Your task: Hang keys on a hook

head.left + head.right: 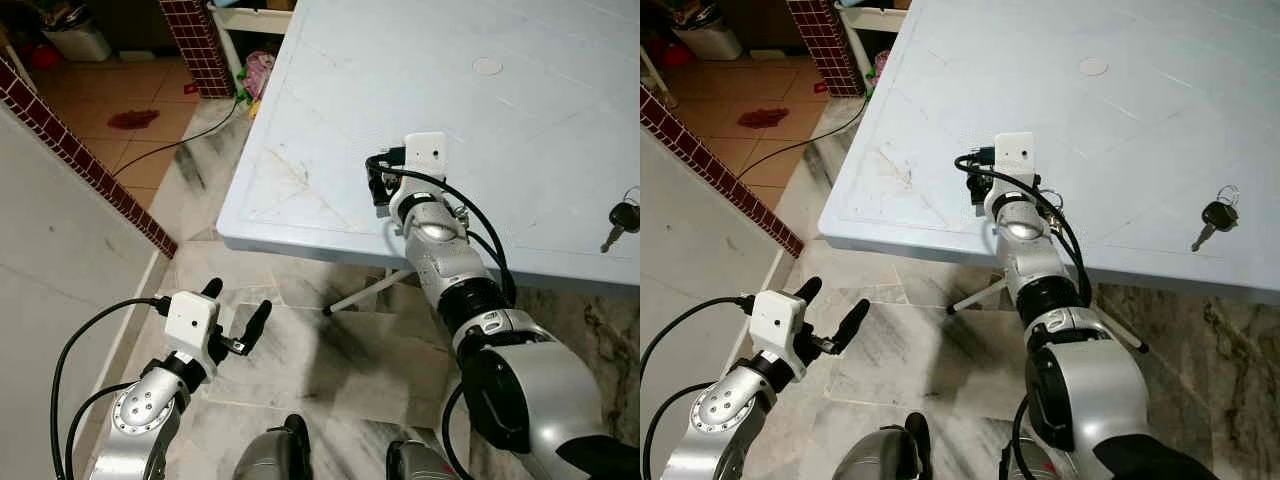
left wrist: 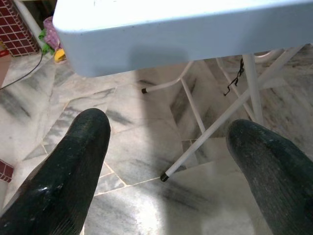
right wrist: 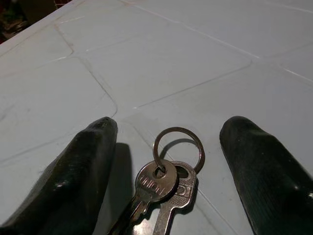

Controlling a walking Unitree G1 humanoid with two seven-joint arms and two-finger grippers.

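The right gripper (image 3: pixel 166 147) rests low on the pale blue table (image 1: pixel 330 110), its 2 fingers spread either side of the keys (image 3: pixel 164 183) lying flat there, apparently lined up to close on them. The left gripper (image 1: pixel 235 315) hangs apart, idle above the floor.

The blades of the keys (image 3: pixel 164 188) run off the bottom edge of the right wrist frame. In the head views, the right gripper (image 1: pixel 385 180) hides behind its own camera housing at centre frame, jaws unreadable there. The worktop (image 1: pixel 330 120) is cropped at the top and right edges.
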